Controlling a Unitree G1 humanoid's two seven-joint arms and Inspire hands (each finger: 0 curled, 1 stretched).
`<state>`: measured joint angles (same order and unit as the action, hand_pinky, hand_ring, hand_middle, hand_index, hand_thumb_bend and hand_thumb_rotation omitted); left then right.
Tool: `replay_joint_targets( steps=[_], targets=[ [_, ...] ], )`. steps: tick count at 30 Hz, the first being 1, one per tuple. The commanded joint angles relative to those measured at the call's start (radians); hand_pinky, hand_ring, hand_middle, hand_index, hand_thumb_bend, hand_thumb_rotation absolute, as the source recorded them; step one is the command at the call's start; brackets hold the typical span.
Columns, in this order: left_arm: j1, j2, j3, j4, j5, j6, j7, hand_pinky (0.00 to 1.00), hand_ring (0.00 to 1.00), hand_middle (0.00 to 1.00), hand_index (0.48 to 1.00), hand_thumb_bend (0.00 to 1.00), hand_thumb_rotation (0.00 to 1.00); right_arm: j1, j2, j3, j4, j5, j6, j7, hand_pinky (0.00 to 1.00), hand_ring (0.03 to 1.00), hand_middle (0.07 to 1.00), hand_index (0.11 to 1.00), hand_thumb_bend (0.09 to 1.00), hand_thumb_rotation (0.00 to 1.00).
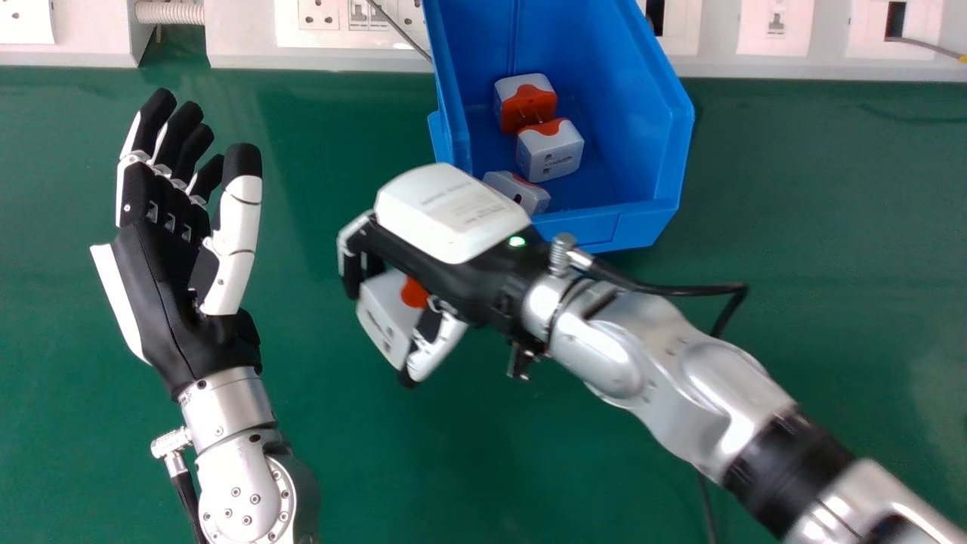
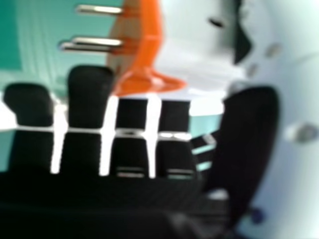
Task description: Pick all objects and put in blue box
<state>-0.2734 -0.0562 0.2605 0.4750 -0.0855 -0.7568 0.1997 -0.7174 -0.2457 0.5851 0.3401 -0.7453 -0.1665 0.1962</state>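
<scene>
My right hand (image 1: 453,219) is over the table's middle, left of the blue box's front edge, curled round a white and orange plug adapter (image 1: 385,317). In the right hand view the adapter (image 2: 194,45), its metal pins showing, lies between the fingers and thumb of my right hand (image 2: 249,134). The blue box (image 1: 642,223) stands at the back with three white and orange adapters inside: one at the rear (image 1: 508,94), one in the middle (image 1: 550,155) and one near the front (image 1: 521,193), partly hidden by the right hand. My left hand (image 1: 170,302) rests open at the left.
A white panel with sockets (image 1: 242,34) runs along the back edge of the green table (image 1: 801,249). A black cable (image 1: 672,289) loops from the right wrist and passes beneath the silver forearm.
</scene>
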Motion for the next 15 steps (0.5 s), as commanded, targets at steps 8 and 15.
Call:
replay_joint_targets(
  steps=[8, 15],
  targets=[
    [-0.007, -0.005, -0.005, -0.023, 0.020, 0.003, 0.022, 0.78, 0.82, 0.82, 0.813, 0.68, 0.40, 0.008, -0.117, -0.246, -0.468, 0.143, 0.197, 0.283, 0.24, 0.328, 0.502, 0.503, 0.509, 0.00],
    [-0.011, -0.006, -0.009, -0.023, 0.023, 0.007, 0.031, 0.77, 0.80, 0.81, 0.811, 0.70, 0.41, -0.042, -0.142, -0.297, -0.379, 0.048, 0.251, 0.180, 0.28, 0.379, 0.505, 0.520, 0.501, 0.00]
  ],
)
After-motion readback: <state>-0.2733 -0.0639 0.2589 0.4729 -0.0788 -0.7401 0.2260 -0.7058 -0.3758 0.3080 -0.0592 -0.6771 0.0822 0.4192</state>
